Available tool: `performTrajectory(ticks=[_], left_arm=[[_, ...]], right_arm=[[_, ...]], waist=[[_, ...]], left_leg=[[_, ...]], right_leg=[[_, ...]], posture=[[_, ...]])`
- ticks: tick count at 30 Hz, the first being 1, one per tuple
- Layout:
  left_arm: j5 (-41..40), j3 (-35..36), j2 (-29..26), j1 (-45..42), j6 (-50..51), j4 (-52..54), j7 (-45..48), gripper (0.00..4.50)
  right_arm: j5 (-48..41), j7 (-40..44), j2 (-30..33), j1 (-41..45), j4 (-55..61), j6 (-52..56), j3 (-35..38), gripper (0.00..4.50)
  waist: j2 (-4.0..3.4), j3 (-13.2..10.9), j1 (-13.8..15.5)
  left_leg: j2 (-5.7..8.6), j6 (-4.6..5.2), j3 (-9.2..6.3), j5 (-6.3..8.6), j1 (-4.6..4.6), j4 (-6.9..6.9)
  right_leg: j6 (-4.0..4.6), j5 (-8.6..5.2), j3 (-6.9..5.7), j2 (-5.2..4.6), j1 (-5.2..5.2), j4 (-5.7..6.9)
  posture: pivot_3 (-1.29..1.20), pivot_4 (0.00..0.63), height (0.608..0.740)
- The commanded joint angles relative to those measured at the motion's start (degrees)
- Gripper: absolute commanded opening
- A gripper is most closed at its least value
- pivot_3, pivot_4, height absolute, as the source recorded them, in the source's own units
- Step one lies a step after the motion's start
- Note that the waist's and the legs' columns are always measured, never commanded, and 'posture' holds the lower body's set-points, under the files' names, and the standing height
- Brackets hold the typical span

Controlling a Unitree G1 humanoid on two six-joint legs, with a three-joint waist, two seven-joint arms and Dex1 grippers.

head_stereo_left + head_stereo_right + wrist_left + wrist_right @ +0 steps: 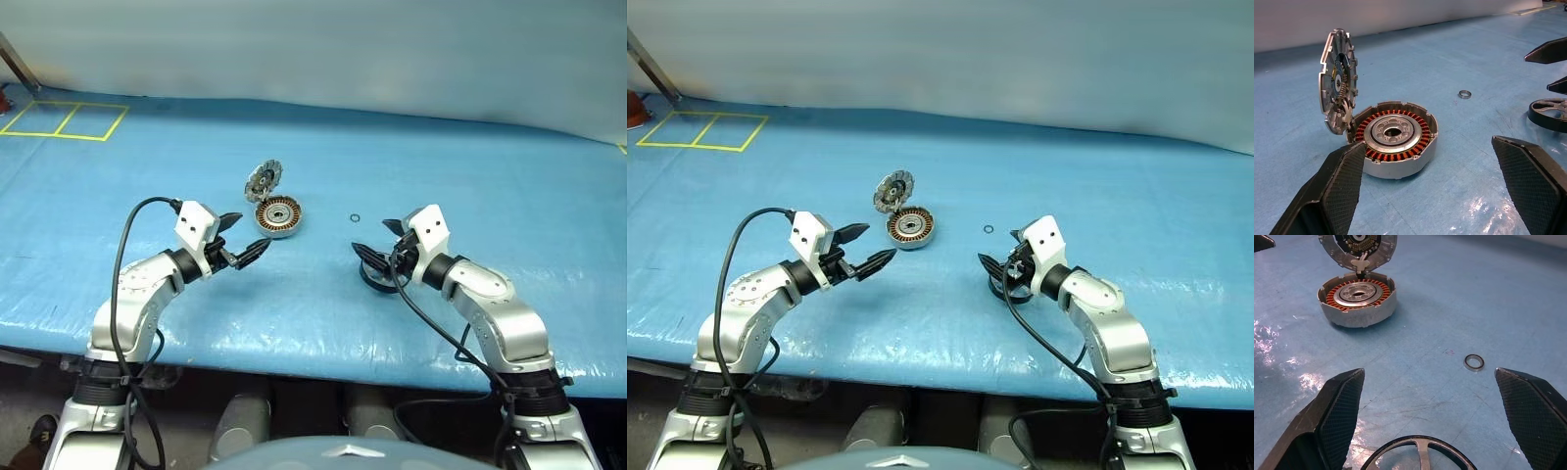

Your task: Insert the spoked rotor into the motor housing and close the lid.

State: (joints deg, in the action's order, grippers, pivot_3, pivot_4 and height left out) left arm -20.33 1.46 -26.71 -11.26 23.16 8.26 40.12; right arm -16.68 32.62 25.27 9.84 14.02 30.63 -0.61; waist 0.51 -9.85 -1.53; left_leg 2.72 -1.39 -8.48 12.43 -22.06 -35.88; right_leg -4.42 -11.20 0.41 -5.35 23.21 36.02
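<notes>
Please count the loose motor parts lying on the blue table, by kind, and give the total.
Motor housing, copper windings: 1
Lid, standing open at the housing's edge: 1
Spoked rotor, dark: 1
Small ring: 1
Total: 4

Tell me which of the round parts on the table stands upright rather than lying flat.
The lid: it stands on edge against the motor housing, while the spoked rotor and small ring lie flat.

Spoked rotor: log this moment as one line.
spoked rotor: on table, under open right gripper | motor housing: empty | lid: raised | left gripper: open
</notes>
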Motion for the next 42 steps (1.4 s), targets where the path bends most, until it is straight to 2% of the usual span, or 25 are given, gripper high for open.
performTrajectory(ticks=[1, 12, 18, 23, 27, 31, 36, 42], left_arm=[[0.3, 0.1, -0.7, -1.1, -0.9, 0.1, 0.7, 4.5], [2.0, -1.4, -2.5, -2.5, -0.2, -0.6, 2.1, 4.5], [6.4, -7.8, -7.8, -9.7, 1.2, 1.1, 7.2, 4.5], [14.7, -17.9, -11.6, -22.0, -1.8, -1.1, 14.6, 4.5], [27.8, -28.8, -12.9, -34.3, -9.7, -8.6, 20.0, 4.5], [39.5, -37.7, -11.9, -43.8, -19.1, -17.6, 23.5, 4.5], [50.5, -45.0, -9.9, -52.0, -29.0, -27.5, 26.4, 4.5], [56.8, -47.8, -6.9, -54.7, -35.4, -33.9, 27.6, 4.5]], right_arm=[[-1.2, 0.3, 0.2, 0.3, 2.5, 0.1, 1.0, 4.49], [-1.5, 1.1, 0.5, 0.0, 2.8, 0.0, 0.0, 4.49], [-1.2, 2.1, 0.6, 0.8, 2.3, 0.0, -1.0, 4.49], [-1.3, 3.1, 0.7, 2.7, 0.9, -0.2, -1.1, 4.49], [-1.1, 4.1, 1.6, 3.9, 0.3, 0.5, -1.5, 4.49], [-1.0, 4.9, 3.0, 4.9, 0.6, 1.8, -1.8, 4.49], [-1.1, 5.7, 5.0, 5.5, 1.5, 3.6, -1.7, 4.49], [-1.6, 5.9, 6.9, 5.5, 3.0, 5.3, -1.0, 4.49]], waist=[[0.0, 0.0, 0.0], [0.03, 0.0, 0.0], [0.08, 0.0, 0.0], [0.12, -0.1, 0.1], [0.13, -0.1, 0.1], [0.15, -0.1, -0.2], [0.19, -0.1, -0.2], [0.22, -0.1, -0.3]], left_leg=[[0.0, 0.01, 0.05, 0.01, -0.01, 0.0], [0.0, 0.08, 0.27, 0.05, -0.08, 0.0], [-0.01, 0.08, 0.28, 0.05, -0.12, -0.04], [0.02, 0.09, 0.28, 0.04, -0.4, -0.17], [0.03, 0.12, 0.3, 0.06, -0.44, -0.14], [0.03, 0.16, 0.32, 0.08, -0.5, -0.13], [0.03, 0.19, 0.34, 0.1, -0.54, -0.14], [0.03, 0.26, 0.35, 0.13, -0.57, -0.17]], right_leg=[[-0.01, 0.01, 0.04, 0.0, 0.03, 0.0], [-0.14, 0.09, 0.23, 0.0, 0.2, -0.01], [-0.29, 0.17, 0.24, 0.02, 0.23, -0.02], [-0.38, 0.27, 0.24, 0.04, 0.4, -0.07], [-0.5, 0.35, 0.26, 0.05, 0.43, -0.15], [-0.52, 0.36, 0.29, 0.07, 0.51, -0.15], [-0.55, 0.37, 0.3, 0.06, 0.53, -0.16], [-0.58, 0.37, 0.31, 0.06, 0.53, -0.17]], posture=[[0.0, 0.15, 0.74], [0.0, 0.15, 0.74], [0.0, 0.15, 0.74], [0.0, 0.15, 0.74], [0.0, 0.15, 0.74], [0.0, 0.15, 0.74], [0.0, 0.15, 0.74], [0.0, 0.15, 0.74]])
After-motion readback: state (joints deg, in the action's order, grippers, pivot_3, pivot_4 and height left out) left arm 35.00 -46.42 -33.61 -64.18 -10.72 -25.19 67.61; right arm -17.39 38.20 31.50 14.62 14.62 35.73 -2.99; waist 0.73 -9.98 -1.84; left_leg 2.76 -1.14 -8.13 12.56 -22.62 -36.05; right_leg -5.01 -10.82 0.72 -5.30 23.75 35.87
